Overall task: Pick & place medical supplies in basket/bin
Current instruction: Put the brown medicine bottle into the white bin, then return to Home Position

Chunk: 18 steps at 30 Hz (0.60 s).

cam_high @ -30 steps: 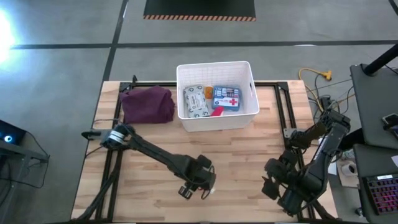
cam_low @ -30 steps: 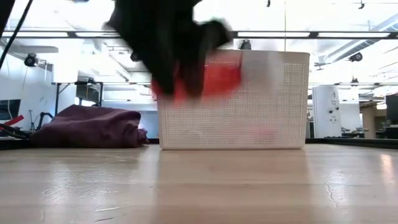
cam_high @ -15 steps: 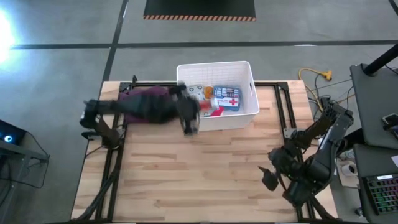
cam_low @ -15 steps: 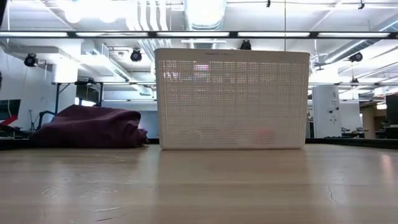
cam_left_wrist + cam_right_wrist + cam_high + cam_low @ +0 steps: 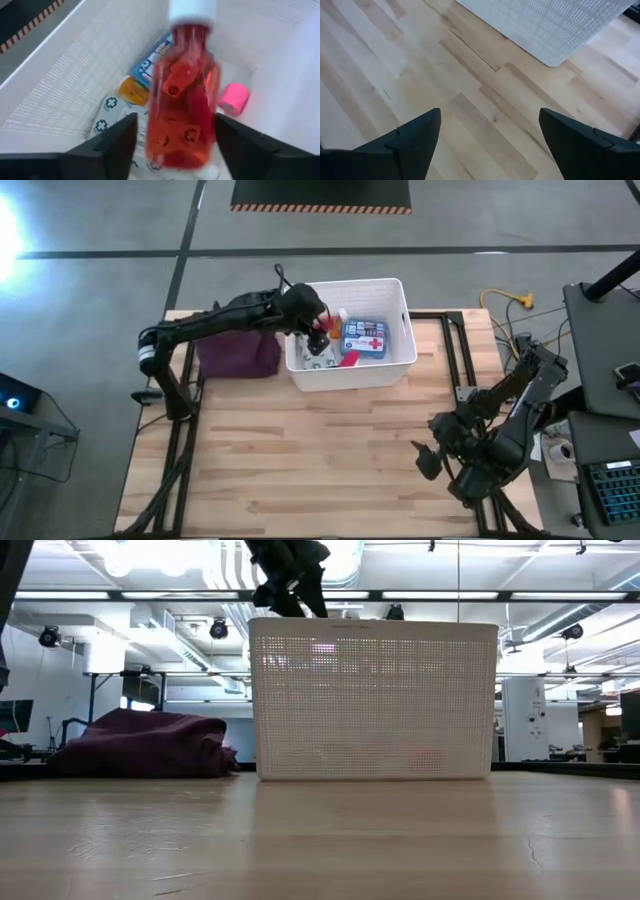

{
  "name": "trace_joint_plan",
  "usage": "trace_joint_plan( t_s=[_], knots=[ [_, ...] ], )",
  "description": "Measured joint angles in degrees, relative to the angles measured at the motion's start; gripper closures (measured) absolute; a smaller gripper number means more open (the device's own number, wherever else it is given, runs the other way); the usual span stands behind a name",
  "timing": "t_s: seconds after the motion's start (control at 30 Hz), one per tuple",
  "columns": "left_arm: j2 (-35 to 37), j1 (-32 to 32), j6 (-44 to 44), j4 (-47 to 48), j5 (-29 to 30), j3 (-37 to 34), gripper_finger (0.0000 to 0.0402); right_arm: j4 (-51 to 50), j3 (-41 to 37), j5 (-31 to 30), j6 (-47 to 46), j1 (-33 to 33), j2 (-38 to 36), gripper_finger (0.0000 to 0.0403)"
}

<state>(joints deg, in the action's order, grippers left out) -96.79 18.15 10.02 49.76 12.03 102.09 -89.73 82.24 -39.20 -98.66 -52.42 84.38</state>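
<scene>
My left gripper (image 5: pixel 318 332) is over the left part of the white tub (image 5: pixel 400 292), above its rim in the low view (image 5: pixel 290 580). It is letting go of a clear red tube with a white cap (image 5: pixel 185 100). On the tub's floor lie a blue box with a red-white label (image 5: pixel 365 338), a grey-white patterned packet (image 5: pixel 310 352) and a pink tape roll (image 5: pixel 233 97). My right gripper (image 5: pixel 432 462) is open and empty over the table's near right part. My left gripper is releasing the red tube, the lower part of its body (image 5: pixel 160 147) between its two fingers (image 5: pixel 117 145). The fingers slant down from the table's left. The tube lies along them with its white cap (image 5: pixel 192 9) pointing away, clear of the tub's contents.
A maroon-purple cloth (image 5: pixel 238 350) lies heaped on the table just left of the tub. An orange-capped item (image 5: pixel 132 91) lies on the tub's floor beside the packet. Bare wooden table (image 5: pixel 470 90) spreads between the tub and the near edge.
My left gripper has risen from the table's near middle and swung toward the far edge, carrying the red tube. It now stands over the tub's left part. My right arm has shifted a little at the near right.
</scene>
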Motion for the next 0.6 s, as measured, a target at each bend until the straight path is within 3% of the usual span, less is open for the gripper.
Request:
trace_joint_plan(
  t_s=[0.2,0.33,0.43,0.6],
  knots=[
    [1.17,-0.28,-1.93,3.21,0.01,1.8,0.0081,0.19,0.0,0.16,-1.43,-0.07,0.0,0.0076],
    [3.25,-1.35,0.02,10.97,-0.66,7.16,0.0071,0.19,-0.02,0.0,-0.44,0.35,0.0,0.0076],
    [6.18,-3.91,1.01,17.11,-5.65,10.81,0.007,0.52,-0.02,-1.04,-0.1,0.92,0.0,0.0076],
    [14.8,-11.94,2.26,15.86,-7.45,10.12,0.007,6.52,-0.09,-5.82,7.95,2.39,-2.59,0.0076]
  ],
)
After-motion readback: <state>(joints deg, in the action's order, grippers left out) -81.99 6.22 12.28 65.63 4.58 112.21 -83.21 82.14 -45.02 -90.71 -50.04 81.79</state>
